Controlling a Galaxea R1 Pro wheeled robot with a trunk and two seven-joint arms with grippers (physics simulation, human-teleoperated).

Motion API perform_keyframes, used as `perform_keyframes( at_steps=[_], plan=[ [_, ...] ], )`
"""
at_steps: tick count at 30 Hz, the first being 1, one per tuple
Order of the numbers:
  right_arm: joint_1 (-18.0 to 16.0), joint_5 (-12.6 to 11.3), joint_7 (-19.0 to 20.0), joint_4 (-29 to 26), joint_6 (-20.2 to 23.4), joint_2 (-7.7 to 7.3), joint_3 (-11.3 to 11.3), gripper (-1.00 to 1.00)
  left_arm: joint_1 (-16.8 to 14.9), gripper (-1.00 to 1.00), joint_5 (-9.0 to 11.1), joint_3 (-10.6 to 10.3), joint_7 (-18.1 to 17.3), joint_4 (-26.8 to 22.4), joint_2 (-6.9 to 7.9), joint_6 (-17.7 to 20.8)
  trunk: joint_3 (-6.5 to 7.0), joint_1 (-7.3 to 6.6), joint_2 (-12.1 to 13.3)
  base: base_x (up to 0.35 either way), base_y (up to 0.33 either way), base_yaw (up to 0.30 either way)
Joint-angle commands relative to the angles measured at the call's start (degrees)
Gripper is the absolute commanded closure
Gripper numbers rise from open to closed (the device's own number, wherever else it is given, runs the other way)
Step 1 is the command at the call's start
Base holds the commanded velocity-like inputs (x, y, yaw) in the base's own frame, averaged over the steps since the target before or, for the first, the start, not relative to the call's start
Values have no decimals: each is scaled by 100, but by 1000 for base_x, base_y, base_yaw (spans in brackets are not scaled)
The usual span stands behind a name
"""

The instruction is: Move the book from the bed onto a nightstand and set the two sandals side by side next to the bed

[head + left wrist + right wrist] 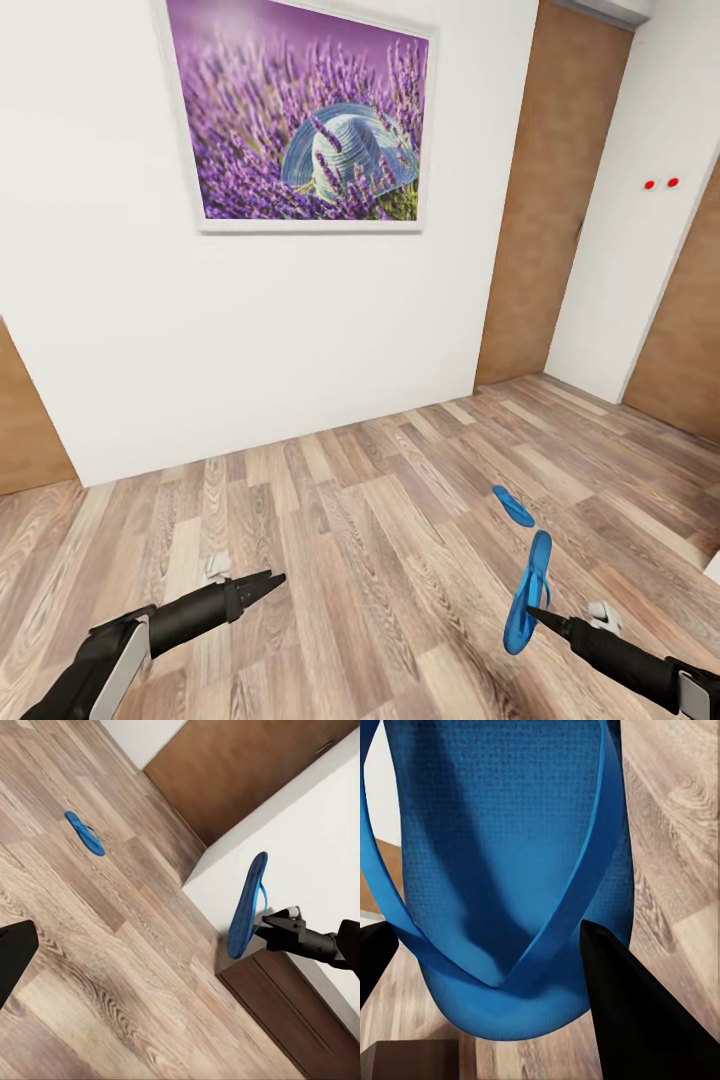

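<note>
Clamped on one sandal (530,585) with the right gripper (532,612), low at the right of the head view. Carried it clear of the floor (380,500), stood nearly on end, long axis pointing up the frame. Seen from the left wrist as a thin blue blade edge-on (247,904), pinched at its lower end by the right gripper (264,926). From the right wrist, showed the strap side of the sole (510,832), with the V of the straps meeting toward the gripper and a dark finger (637,1012) on either side.

Lay flat on the planks, the other sandal (512,505), just above the held one in the head view and apart from it; up at the left in the left wrist view (84,832).

Hung low at the left of the head view, the left gripper (270,580), carrying nothing; could not tell whether open or closed.

Judged light and thin, probably bendy foam: easy to lift, apt to flop or swing when held by one end, and apt to twist in the pinch. Best taken across the sole's edge or at the strap junction, with a firm but not crushing squeeze. Little risk of damage; more risk of landing skewed, so worth lowering flat and parallel to its mate.
</note>
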Motion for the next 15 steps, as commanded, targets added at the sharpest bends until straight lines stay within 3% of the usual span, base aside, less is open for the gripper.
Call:
perform_keyframes(
  at_steps=[1,5,15],
  plan=[
    [-9,-66,18,16,69,1,41,100,-2,-100,29,1,-11,0,1,55,-6,-1,-3,0,0,-19],
    [-9,-66,17,16,69,1,42,100,-1,-100,29,1,-11,0,1,50,-6,-1,-3,87,-33,-5],
    [-9,-66,18,16,69,1,42,100,-1,-100,24,1,-12,0,1,49,-6,-1,-3,247,-144,0]
  ],
)
